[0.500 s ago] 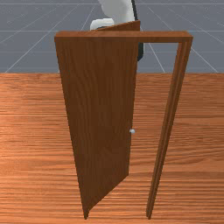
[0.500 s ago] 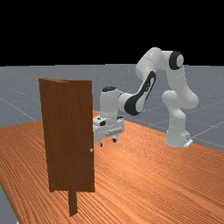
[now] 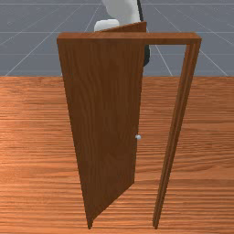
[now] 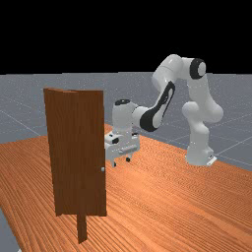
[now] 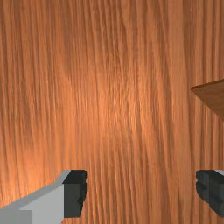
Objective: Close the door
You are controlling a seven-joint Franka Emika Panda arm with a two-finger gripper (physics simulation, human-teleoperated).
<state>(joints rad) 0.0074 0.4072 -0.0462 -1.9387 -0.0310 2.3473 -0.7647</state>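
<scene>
Hanging above the table (image 4: 162,197), the gripper (image 4: 121,162) is released, its fingers (image 5: 75,192) spread wide; near it the door (image 4: 78,147) stands ajar, with the small pale knob (image 4: 103,169) close to the edge nearest the gripper; the frame (image 3: 176,114) rises farther from the gripper, the door panel standing in the way between the two.

Matt wood-grained door (image 3: 103,114), matt wooden frame (image 3: 169,40), smooth pale knob (image 3: 138,137), softly glossy wood table (image 3: 205,128), smooth white arm (image 4: 200,93)
</scene>
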